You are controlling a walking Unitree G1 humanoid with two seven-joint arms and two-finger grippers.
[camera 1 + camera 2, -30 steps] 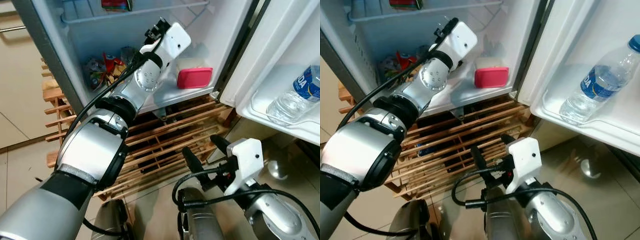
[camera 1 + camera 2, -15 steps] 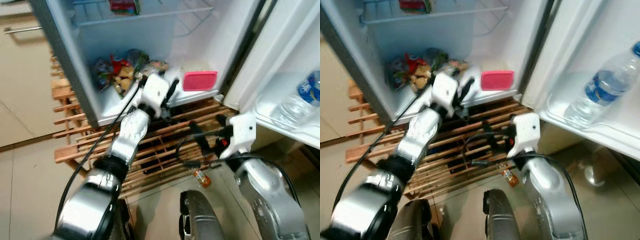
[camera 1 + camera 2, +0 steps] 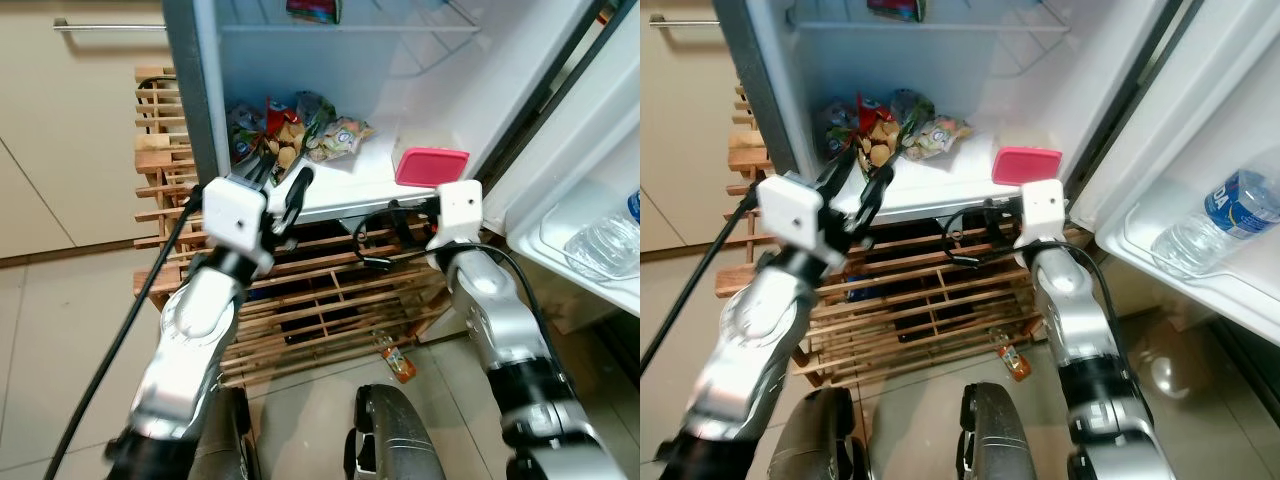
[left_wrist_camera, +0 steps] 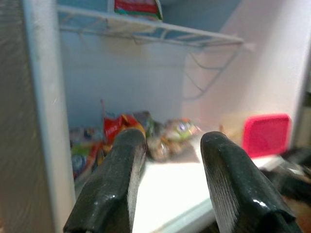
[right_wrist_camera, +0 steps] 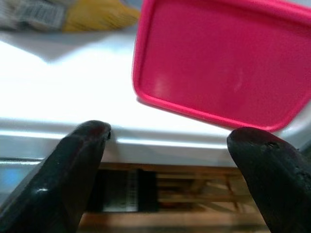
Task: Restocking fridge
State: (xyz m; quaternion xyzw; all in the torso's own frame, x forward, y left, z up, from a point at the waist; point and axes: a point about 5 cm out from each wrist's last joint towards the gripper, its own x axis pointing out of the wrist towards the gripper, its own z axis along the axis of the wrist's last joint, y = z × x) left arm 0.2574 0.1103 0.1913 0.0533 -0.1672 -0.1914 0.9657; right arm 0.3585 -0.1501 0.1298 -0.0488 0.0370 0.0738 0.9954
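The fridge stands open before me. Its bottom shelf (image 3: 350, 190) holds several snack packets (image 3: 300, 130) at the back and a container with a red lid (image 3: 432, 166) on the right. My left gripper (image 3: 281, 180) is open and empty just outside the shelf's front edge, pointing at the packets (image 4: 146, 136). My right gripper (image 3: 375, 238) is open and empty a little below the shelf's front lip, in front of the red lid (image 5: 223, 63). A water bottle (image 3: 1220, 222) lies in the door shelf on the right.
The fridge rests on a wooden slatted pallet (image 3: 330, 300). A small orange bottle (image 3: 397, 362) lies on the tiled floor by the pallet. A wire shelf (image 4: 146, 31) with a packet sits higher in the fridge. Beige cabinets (image 3: 70, 120) stand to the left.
The view has turned a little to the left. My left arm has drawn out of the fridge to the shelf's front edge. My right arm has moved forward to just under the red-lidded container.
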